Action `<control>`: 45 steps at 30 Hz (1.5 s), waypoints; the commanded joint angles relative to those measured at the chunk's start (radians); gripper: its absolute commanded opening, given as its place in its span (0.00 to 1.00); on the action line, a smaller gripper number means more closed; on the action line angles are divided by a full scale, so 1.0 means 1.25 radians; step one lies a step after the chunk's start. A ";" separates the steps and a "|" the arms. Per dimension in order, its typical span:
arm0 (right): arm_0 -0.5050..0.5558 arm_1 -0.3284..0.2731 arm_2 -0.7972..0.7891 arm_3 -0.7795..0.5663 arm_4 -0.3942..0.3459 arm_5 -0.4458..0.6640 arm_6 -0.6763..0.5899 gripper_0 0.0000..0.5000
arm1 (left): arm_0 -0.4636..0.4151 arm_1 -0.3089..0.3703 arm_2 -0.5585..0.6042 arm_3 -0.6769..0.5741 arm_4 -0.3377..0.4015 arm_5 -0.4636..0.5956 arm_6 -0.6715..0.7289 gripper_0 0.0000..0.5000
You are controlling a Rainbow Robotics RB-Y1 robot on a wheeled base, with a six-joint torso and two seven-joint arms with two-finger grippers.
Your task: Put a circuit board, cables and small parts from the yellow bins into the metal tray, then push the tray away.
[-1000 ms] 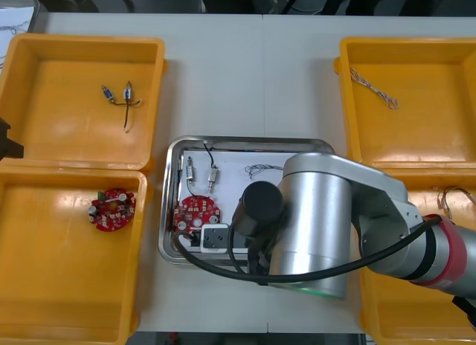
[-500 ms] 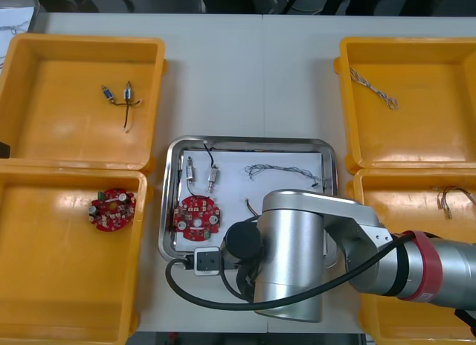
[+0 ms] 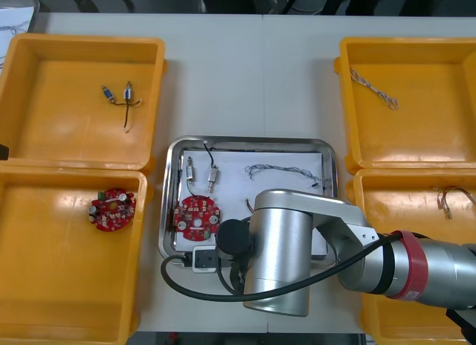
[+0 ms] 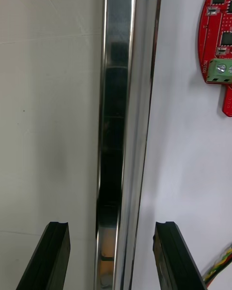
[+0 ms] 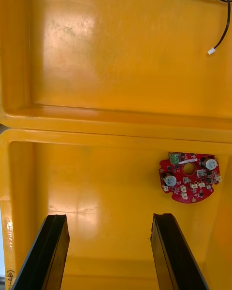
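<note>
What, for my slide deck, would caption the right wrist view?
Right gripper, fingers open, straddles the rim of the metal tray, a red circuit board lying inside.

- yellow bins: 4 total, so 10 o'clock bin [image 3: 67,129], 8 o'clock bin [image 3: 59,285], 2 o'clock bin [image 3: 424,129], 4 o'clock bin [image 3: 401,207]
- metal trays [image 3: 253,141]: 2, the tray in the middle, another partly in view at the top left corner
- round red circuit boards: 2, bin board [image 3: 112,210] in the 8 o'clock bin, tray board [image 3: 198,215] at the tray's 8 o'clock
- small metal parts: 4, bin parts [image 3: 130,94] x2 in the 10 o'clock bin, tray parts [image 3: 213,178] x2 at the tray's 10 o'clock
- twisted blue and white cables: 2, bin twisted cable [image 3: 374,88] in the 2 o'clock bin, tray twisted cable [image 3: 286,171] at the tray's 1 o'clock
- red and yellow cables: 2, bin red-yellow cable [image 3: 448,200] in the 4 o'clock bin, tray red-yellow cable [image 4: 220,269] in the tray
- black cables: 2 I can make out, bin black cable [image 3: 126,120] and tray black cable [image 3: 208,153]
</note>
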 commanded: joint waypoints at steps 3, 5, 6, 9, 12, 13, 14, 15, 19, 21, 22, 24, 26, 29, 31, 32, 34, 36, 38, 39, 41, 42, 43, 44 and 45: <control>-0.021 0.022 0.034 -0.007 0.034 -0.007 0.028 0.93 | 0.019 -0.008 0.019 -0.023 -0.008 0.005 -0.036 1.00; -0.021 0.021 0.034 -0.006 0.034 -0.007 0.027 0.92 | 0.019 -0.008 0.019 -0.023 -0.008 0.005 -0.036 1.00; -0.021 0.021 0.034 -0.006 0.034 -0.008 0.027 0.82 | 0.019 -0.008 0.019 -0.023 -0.008 0.005 -0.036 1.00; -0.021 0.021 0.034 -0.006 0.034 -0.007 0.027 0.63 | 0.019 -0.008 0.019 -0.023 -0.008 0.005 -0.036 1.00; -0.021 0.021 0.034 -0.006 0.034 -0.007 0.024 0.19 | 0.019 -0.008 0.019 -0.023 -0.008 0.005 -0.036 1.00; -0.021 0.021 0.034 -0.007 0.034 -0.007 0.023 0.01 | 0.019 -0.008 0.019 -0.023 -0.008 0.005 -0.036 1.00; -0.021 0.021 0.034 -0.007 0.034 -0.007 0.023 0.01 | 0.019 -0.008 0.019 -0.023 -0.008 0.005 -0.036 1.00; -0.021 0.021 0.034 -0.006 0.034 -0.007 0.022 0.00 | 0.019 -0.008 0.019 -0.023 -0.008 0.005 -0.036 1.00; -0.021 0.019 0.034 -0.007 0.034 -0.007 0.021 0.00 | 0.019 -0.008 0.019 -0.023 -0.008 0.005 -0.036 1.00; -0.021 0.019 0.034 -0.006 0.035 -0.007 0.021 0.00 | 0.019 -0.008 0.019 -0.023 -0.008 0.005 -0.036 1.00; -0.021 0.015 0.034 -0.007 0.040 -0.007 0.023 0.00 | 0.019 -0.008 0.019 -0.023 -0.008 0.005 -0.036 1.00; -0.022 0.010 0.034 -0.006 0.042 -0.008 0.024 0.00 | 0.019 -0.008 0.019 -0.023 -0.008 0.005 -0.036 1.00; -0.026 0.004 0.034 -0.007 0.043 -0.011 0.026 0.00 | 0.019 -0.008 0.019 -0.023 -0.008 0.005 -0.036 1.00; -0.037 -0.006 0.034 -0.006 0.042 -0.020 0.027 0.00 | 0.019 -0.008 0.019 -0.023 -0.008 0.005 -0.036 1.00; -0.044 -0.012 0.034 -0.006 0.039 -0.024 0.028 0.00 | 0.019 -0.008 0.019 -0.023 -0.008 0.005 -0.036 1.00; -0.048 -0.017 0.034 -0.006 0.036 -0.026 0.029 0.00 | 0.019 -0.008 0.019 -0.023 -0.008 0.005 -0.036 1.00; -0.055 -0.021 0.034 -0.006 0.034 -0.030 0.031 0.00 | 0.019 -0.008 0.019 -0.023 -0.008 0.005 -0.036 1.00; -0.060 -0.026 0.032 -0.006 0.029 -0.035 0.032 0.00 | 0.019 -0.008 0.019 -0.023 -0.008 0.005 -0.036 1.00; -0.065 -0.029 0.032 -0.006 0.025 -0.037 0.033 0.00 | 0.019 -0.008 0.019 -0.023 -0.008 0.005 -0.036 1.00; -0.069 -0.033 0.032 -0.006 0.020 -0.040 0.035 0.00 | 0.019 -0.008 0.019 -0.023 -0.008 0.005 -0.036 1.00; -0.076 -0.038 0.032 0.000 0.008 -0.043 0.037 0.00 | 0.019 -0.008 0.019 -0.023 -0.008 0.005 -0.036 1.00; -0.082 -0.040 0.031 0.007 -0.004 -0.047 0.039 0.00 | 0.019 -0.008 0.019 -0.023 -0.008 0.005 -0.036 1.00; -0.089 -0.043 0.030 0.016 -0.018 -0.051 0.042 0.00 | 0.019 -0.008 0.019 -0.023 -0.008 0.005 -0.036 1.00; -0.093 -0.043 0.029 0.020 -0.024 -0.052 0.043 0.00 | 0.019 -0.008 0.019 -0.023 -0.008 0.005 -0.036 1.00; -0.100 -0.044 0.028 0.028 -0.035 -0.054 0.045 0.00 | 0.019 -0.008 0.019 -0.023 -0.008 0.005 -0.036 1.00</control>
